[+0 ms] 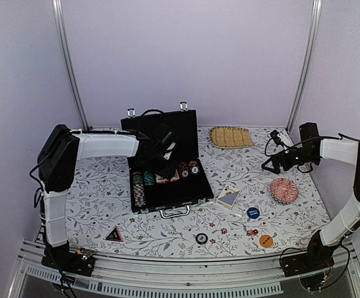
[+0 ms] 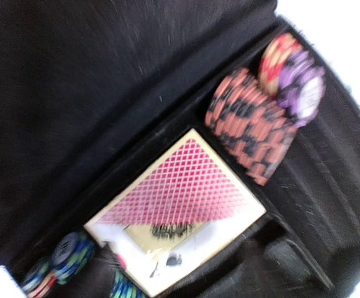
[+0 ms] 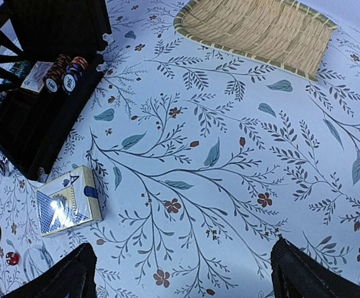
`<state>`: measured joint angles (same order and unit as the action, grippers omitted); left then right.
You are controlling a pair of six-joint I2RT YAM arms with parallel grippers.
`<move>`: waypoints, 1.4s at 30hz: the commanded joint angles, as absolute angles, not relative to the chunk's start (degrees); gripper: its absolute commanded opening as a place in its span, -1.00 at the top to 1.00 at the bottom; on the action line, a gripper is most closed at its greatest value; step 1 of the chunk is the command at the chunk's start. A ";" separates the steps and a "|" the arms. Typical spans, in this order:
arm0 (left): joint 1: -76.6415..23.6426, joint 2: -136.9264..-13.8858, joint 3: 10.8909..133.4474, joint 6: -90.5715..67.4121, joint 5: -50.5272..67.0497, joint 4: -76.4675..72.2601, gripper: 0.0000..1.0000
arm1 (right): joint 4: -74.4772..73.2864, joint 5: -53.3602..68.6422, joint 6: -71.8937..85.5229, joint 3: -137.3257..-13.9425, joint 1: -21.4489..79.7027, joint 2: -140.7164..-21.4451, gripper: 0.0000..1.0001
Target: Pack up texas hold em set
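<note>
The black briefcase (image 1: 167,197) lies open mid-table with its lid upright behind. Inside are chip rows (image 1: 139,186), orange chips (image 2: 248,127) and a red-backed card deck (image 2: 180,198) lying in its slot. My left gripper (image 1: 161,156) hovers low over that deck, with dark blurred fingers (image 2: 102,273) apart at either side, open. A blue card deck (image 1: 228,197) lies right of the case, also seen as the blue deck (image 3: 65,203). My right gripper (image 3: 189,279) hangs open over bare cloth, holding nothing. A blue disc (image 1: 252,212), an orange disc (image 1: 265,241), a black disc (image 1: 202,238) and red dice (image 1: 252,233) lie near the front.
A woven straw mat (image 1: 231,136) sits at the back right and a red patterned dish (image 1: 284,190) lies under the right arm. A black-and-red triangle (image 1: 113,234) lies at the front left. The case's metal handle (image 1: 175,212) faces the front edge.
</note>
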<state>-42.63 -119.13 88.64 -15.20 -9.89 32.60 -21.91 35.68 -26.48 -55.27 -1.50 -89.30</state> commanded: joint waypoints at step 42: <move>-64.07 -145.34 135.35 -16.31 -7.01 41.51 -0.62 | -9.48 24.59 -20.11 -47.44 -2.46 -63.79 -0.98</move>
